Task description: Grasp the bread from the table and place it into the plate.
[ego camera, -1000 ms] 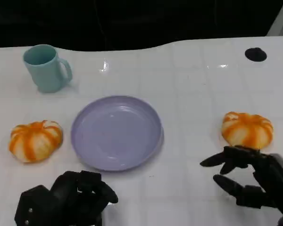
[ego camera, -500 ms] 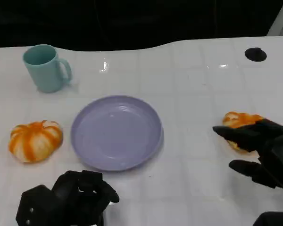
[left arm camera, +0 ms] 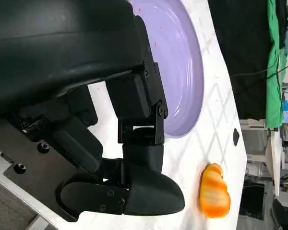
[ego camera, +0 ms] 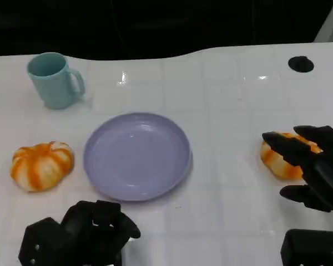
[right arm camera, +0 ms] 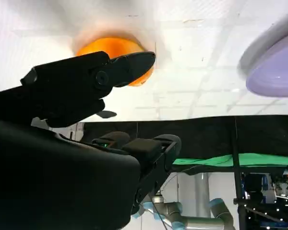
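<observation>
A lilac plate (ego camera: 136,155) lies at the table's middle. Two orange-and-white striped bread rolls flank it: one on the left (ego camera: 41,165), one on the right (ego camera: 276,160). My right hand (ego camera: 313,166) hovers over the right roll with its fingers spread, covering the roll's right part and holding nothing. In the right wrist view its fingers (right arm camera: 91,76) reach just past that roll (right arm camera: 110,48), with the plate (right arm camera: 273,67) off to one side. My left hand (ego camera: 77,235) sits curled in near the front edge, in front of the plate. The left wrist view shows its fingers (left arm camera: 134,158), the plate (left arm camera: 182,72) and the far roll (left arm camera: 214,191).
A teal mug (ego camera: 54,79) stands at the back left. A small black round object (ego camera: 301,64) lies at the back right. The white table's far edge runs along a dark background.
My right hand has moved forward from in front of the right roll to over it, now covering part of it. The left hand, plate and left roll have stayed put.
</observation>
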